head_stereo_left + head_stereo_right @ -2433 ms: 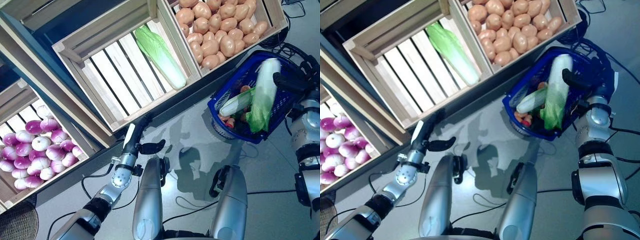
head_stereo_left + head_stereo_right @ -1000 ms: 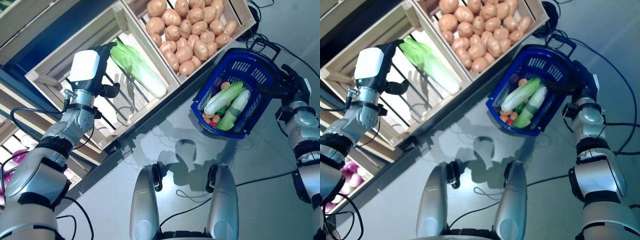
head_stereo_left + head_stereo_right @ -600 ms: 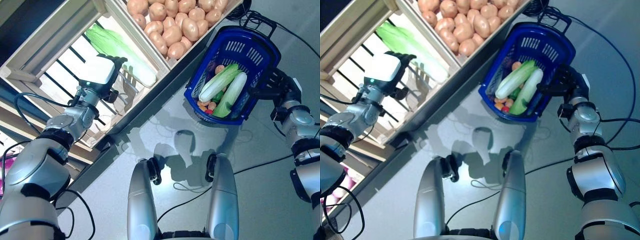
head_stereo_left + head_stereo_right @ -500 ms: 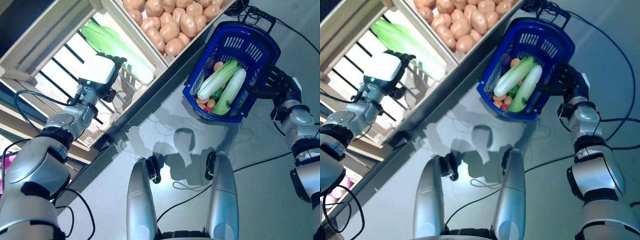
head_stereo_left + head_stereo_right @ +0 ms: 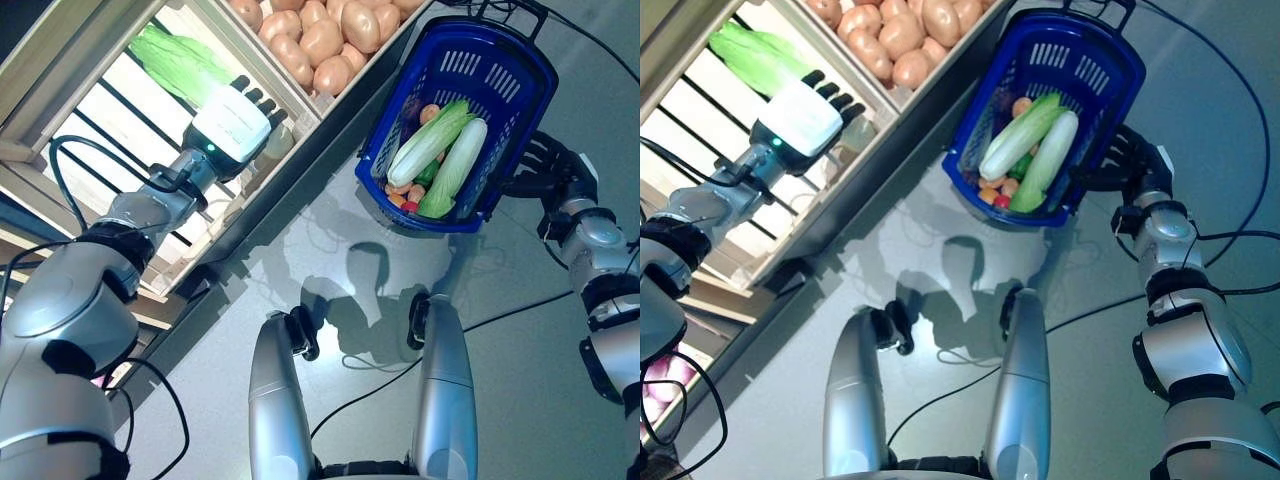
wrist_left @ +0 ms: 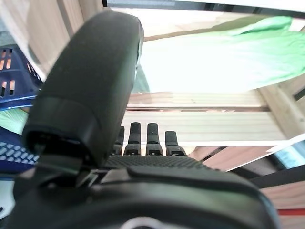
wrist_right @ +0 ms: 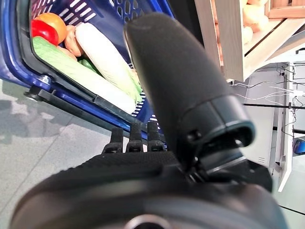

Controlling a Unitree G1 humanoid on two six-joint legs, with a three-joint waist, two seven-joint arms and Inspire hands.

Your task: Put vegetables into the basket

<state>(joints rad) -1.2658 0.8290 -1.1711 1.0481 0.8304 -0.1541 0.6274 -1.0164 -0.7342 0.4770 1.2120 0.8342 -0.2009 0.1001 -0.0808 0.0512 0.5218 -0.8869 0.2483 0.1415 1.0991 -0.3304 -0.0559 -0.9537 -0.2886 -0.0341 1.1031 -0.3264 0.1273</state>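
Note:
The blue basket (image 5: 475,68) stands on the floor at the right. Two long green-and-white cabbages (image 5: 432,140) lie in it on top of small orange and red vegetables (image 7: 46,26). My left hand (image 5: 235,115) is open with straight fingers inside a wooden crate (image 5: 120,115), right at the white end of a green cabbage (image 5: 178,62). That cabbage shows just past the fingers (image 6: 143,138) in the left wrist view (image 6: 214,52). My right hand (image 5: 545,170) is open and empty beside the basket's near rim, and its thumb (image 7: 181,95) shows in the right wrist view.
The wooden stand with its slatted crates runs across the top left, and its dark base edge (image 5: 290,190) lies between the crate and the floor. Grey floor (image 5: 520,330) lies in front of the basket and the stand.
My right hand dropped its cabbage into the basket and drew back to the rim. My left hand moved into the crate and reached to the cabbage's white end. The camera has shifted.

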